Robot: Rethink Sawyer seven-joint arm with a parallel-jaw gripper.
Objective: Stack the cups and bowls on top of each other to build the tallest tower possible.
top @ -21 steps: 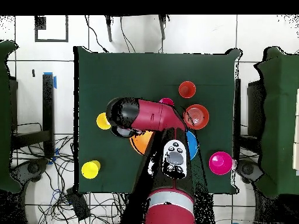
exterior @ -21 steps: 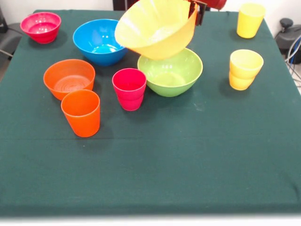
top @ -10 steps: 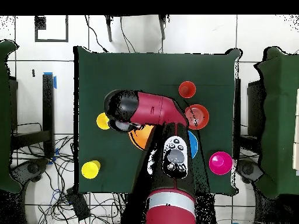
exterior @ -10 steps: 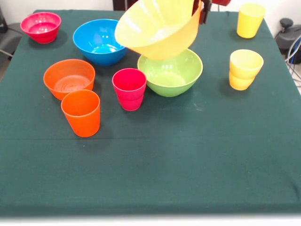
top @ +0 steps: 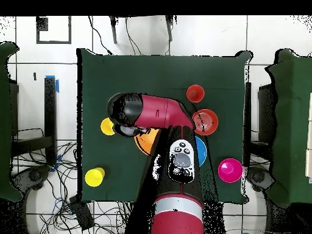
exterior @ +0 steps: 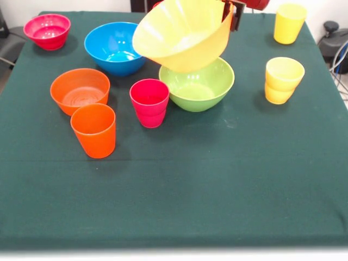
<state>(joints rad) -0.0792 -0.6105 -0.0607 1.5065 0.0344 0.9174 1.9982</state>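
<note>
Cloth first, nearest the camera: the table (exterior: pixel 179 201) has a dark green cover, matte and probably grippy, so nothing should slide much. Further in sit the orange cup (exterior: pixel 94 130), the magenta cup (exterior: pixel 149 102) and a yellow cup (exterior: pixel 283 80) off to the side. All look like light, stiff, glossy plastic, so slippery walls; I'd grab by the rim. Behind them the orange bowl (exterior: pixel 80 90) and the green bowl (exterior: pixel 197 83), with the big yellow bowl (exterior: pixel 179 33) tilted above it, apparently not touching. The pincer (exterior: pixel 232 13) is at that bowl's far rim, seemingly clamped on it. Blue bowl (exterior: pixel 115 48), pink bowl (exterior: pixel 47 31) and another yellow cup (exterior: pixel 289 23) sit at the back. Overhead shows tiled floor and cables around.
</note>
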